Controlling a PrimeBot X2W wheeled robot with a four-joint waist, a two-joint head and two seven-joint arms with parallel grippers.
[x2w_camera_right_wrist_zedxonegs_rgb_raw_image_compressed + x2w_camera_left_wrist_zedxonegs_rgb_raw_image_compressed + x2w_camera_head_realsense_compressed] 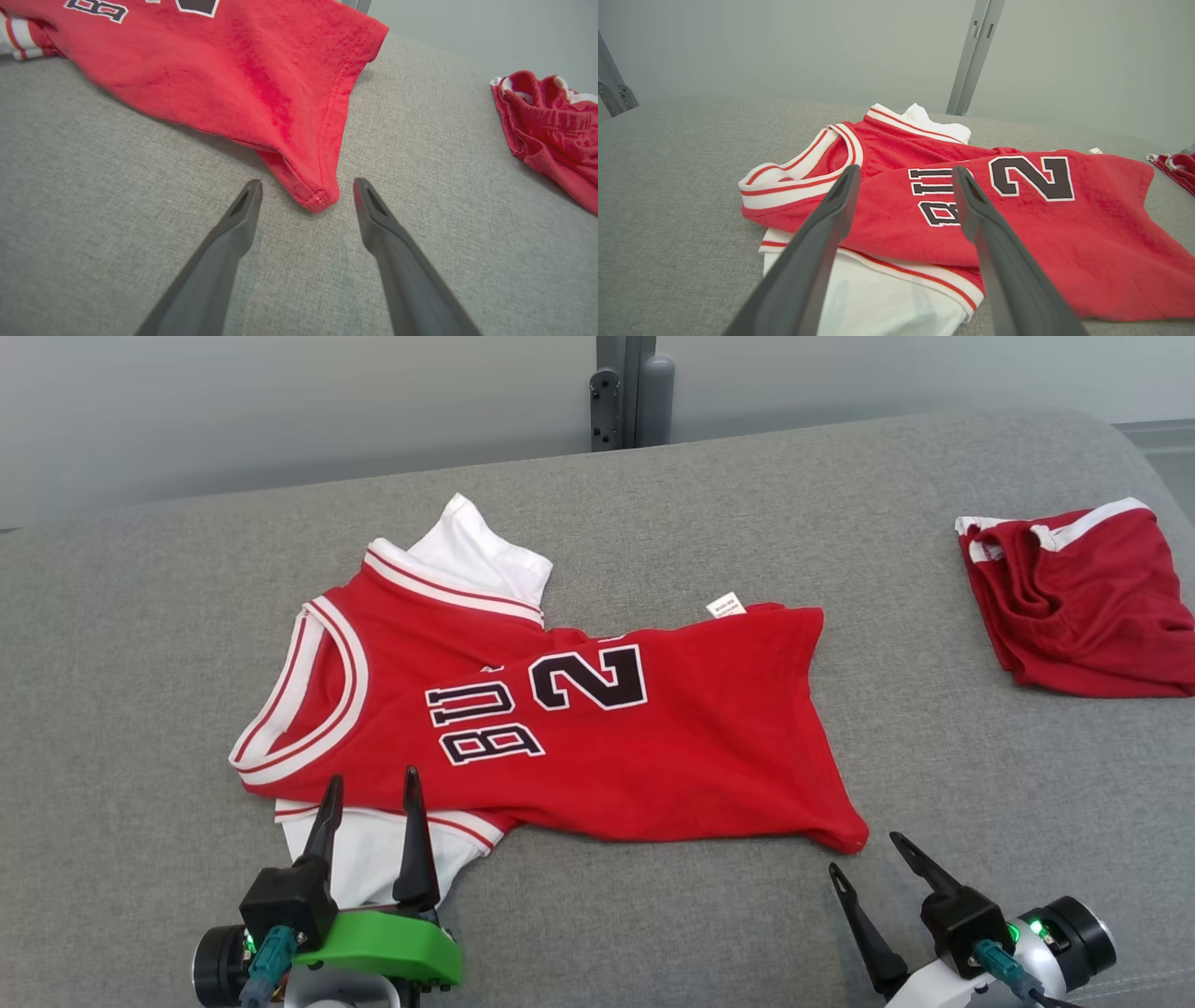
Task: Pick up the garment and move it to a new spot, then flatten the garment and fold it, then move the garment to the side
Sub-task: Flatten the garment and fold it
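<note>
You are looking at a red-and-white knit basketball jersey [579, 737] lying spread on the grey fabric worktop [140, 663]. Your left gripper [372, 777] is hovering wide open over its white sleeve, holding nothing. Your right gripper [864, 851] is sitting wide open and empty, its tips either side of the hem corner. The crumpled red shorts [1083, 607] are lying well apart.

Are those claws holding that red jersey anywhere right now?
Nothing is held. The left gripper and the right gripper both stand open, and the red jersey lies loose on the grey cushion.
</note>
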